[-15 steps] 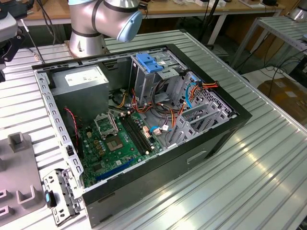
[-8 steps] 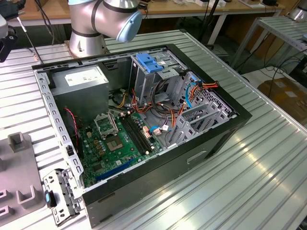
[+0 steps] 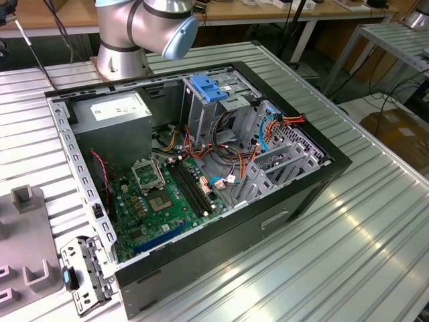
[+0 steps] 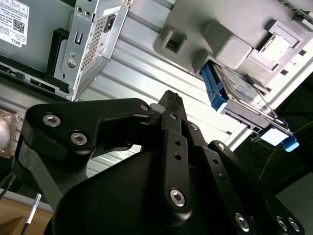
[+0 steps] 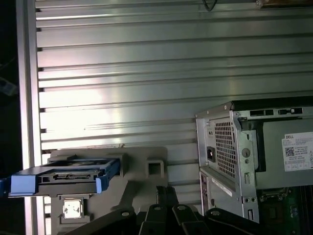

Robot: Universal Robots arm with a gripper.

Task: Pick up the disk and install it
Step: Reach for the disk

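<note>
Second wrist view puts the gripper [image 4: 168, 100] nearest to me. Its black fingers are pressed together with nothing between them, and it hangs over the ribbed table [image 4: 142, 58]. Beyond it, apart and untouched, the disk [image 4: 239, 90] rests in a grey holder [image 4: 230, 44], with its blue bracket [image 4: 213, 85] turned toward the gripper.

My worry is a descent with the fingers closed like this: I judge they would strike the disk and tip it off the holder. A pinch on the plastic bracket alone might flex or slip.

Farther off, beside the holder, stands the open computer case [image 4: 73, 39]. In the exterior view the drive cage [image 3: 201, 114] sits at its far side under a blue latch [image 3: 211, 90]. Orange and red cables [image 3: 281, 121] trail just to the exterior view's right of it and look likely to snag a disk on its way in. The power supply [image 3: 110, 111] fills the far corner toward the exterior view's left.
</note>
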